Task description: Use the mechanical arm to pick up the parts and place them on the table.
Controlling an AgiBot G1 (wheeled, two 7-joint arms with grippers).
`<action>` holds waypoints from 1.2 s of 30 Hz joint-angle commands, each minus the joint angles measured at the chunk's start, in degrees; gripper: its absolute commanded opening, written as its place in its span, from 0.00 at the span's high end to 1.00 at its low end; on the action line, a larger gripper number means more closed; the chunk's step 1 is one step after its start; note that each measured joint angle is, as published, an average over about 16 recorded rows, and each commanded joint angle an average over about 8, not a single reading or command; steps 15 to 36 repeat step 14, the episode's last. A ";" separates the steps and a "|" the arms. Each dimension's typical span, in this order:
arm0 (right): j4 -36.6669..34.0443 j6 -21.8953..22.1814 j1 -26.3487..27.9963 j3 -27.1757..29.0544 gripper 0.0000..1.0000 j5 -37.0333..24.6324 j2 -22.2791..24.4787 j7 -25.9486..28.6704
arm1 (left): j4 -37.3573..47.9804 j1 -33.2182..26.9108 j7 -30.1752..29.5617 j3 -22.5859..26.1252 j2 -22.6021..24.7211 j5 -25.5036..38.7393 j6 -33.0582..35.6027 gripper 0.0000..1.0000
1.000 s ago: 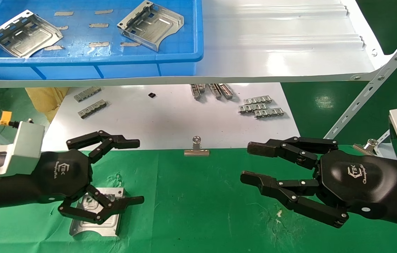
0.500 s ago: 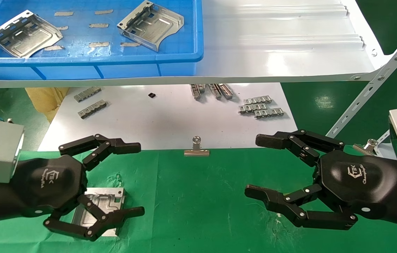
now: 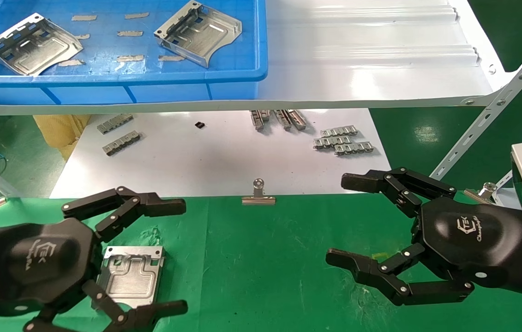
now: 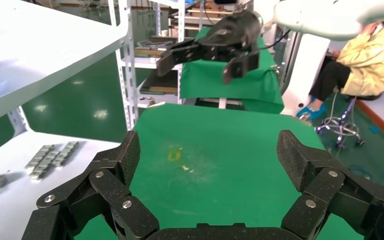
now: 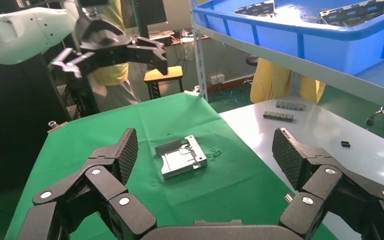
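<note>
One part (image 3: 130, 275) lies flat on the green worktop (image 3: 261, 258) in the lower left of the head frame, released and untouched. The left claw (image 3: 104, 258) is seen beside it with its fingers spread wide, one set beyond the part and one set nearer the camera, nothing being gripped. The right claw (image 3: 362, 226) hangs over the worktop at the lower right, also wide open and empty; from its wrist view the placed part (image 5: 181, 156) is seen well apart from it.

Two more parts (image 3: 32, 44) (image 3: 198, 33) remain in the blue bin (image 3: 117, 80) on the white shelf (image 3: 371, 60) at the upper left. The placing is judged done, and a return to the bin is called for. The left claw should be lifted clear first, so that the plate is not dragged. The shelf edge should be cleared before the reach. A part is best taken by its folded edge, since flat metal could slip.
</note>
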 commanded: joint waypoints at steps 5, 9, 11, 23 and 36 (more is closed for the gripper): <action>-0.01 0.01 -0.01 0.00 0.00 0.00 0.01 0.00 | -2.89 1.82 -2.07 -2.18 -0.58 -0.46 -0.33 0.00; -0.01 0.01 -0.01 0.00 0.00 0.00 0.01 0.00 | -2.59 1.69 -1.78 -1.99 -0.57 -0.49 -0.35 0.00; -0.01 0.01 -0.01 0.00 0.00 0.00 0.01 0.00 | -2.33 1.54 -1.65 -1.80 -0.53 -0.48 -0.34 0.00; -0.01 0.01 -0.01 0.00 0.00 0.00 0.01 0.00 | -2.14 1.43 -1.55 -1.66 -0.50 -0.46 -0.32 0.00; -0.01 0.01 -0.01 0.00 0.00 0.00 0.01 0.00 | -2.14 1.43 -1.55 -1.66 -0.50 -0.46 -0.32 0.00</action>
